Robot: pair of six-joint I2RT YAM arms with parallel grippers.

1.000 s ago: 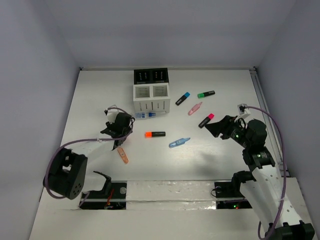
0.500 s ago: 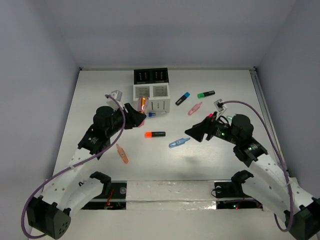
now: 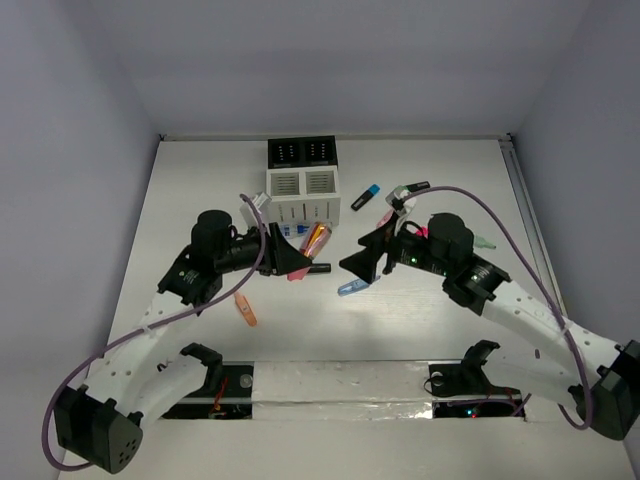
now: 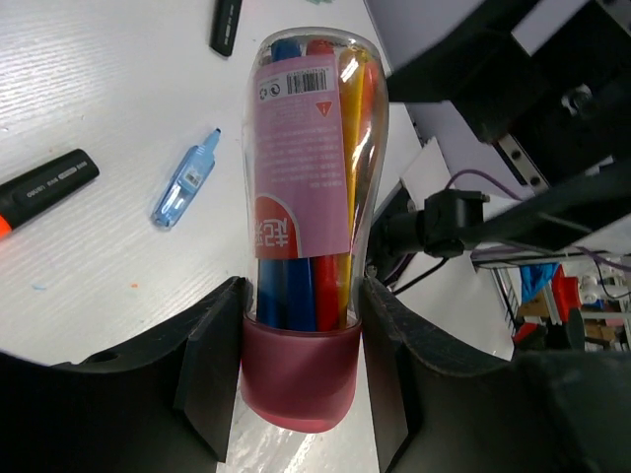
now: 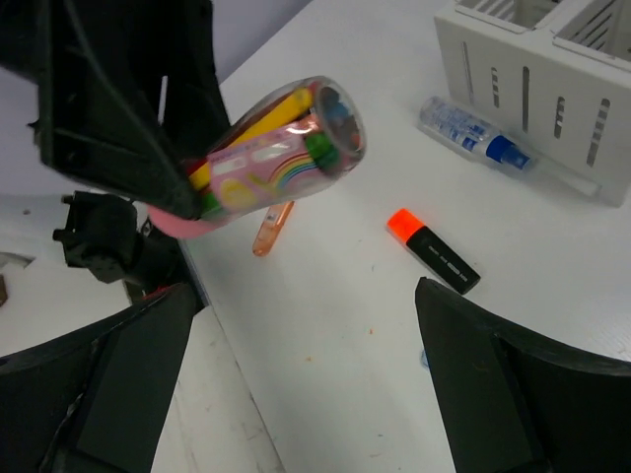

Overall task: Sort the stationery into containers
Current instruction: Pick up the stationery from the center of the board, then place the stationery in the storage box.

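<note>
While left tool (image 4: 301, 296) grips one pen tube (image 4: 306, 168), right tool (image 5: 304, 296) gapes wide; four cups (image 3: 290, 210).

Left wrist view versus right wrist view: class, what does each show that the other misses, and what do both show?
Only left wrist: the pale blue pen. Only right wrist: the white slotted containers, the orange pen and a blue-capped bottle. Both: the clear tube of pens clamped in the left gripper, and the orange-capped highlighter.

White-linked arms (image 3: 150, 328), black joints and claws (image 3: 298, 260), looping purple cables (image 3: 500, 214)
</note>
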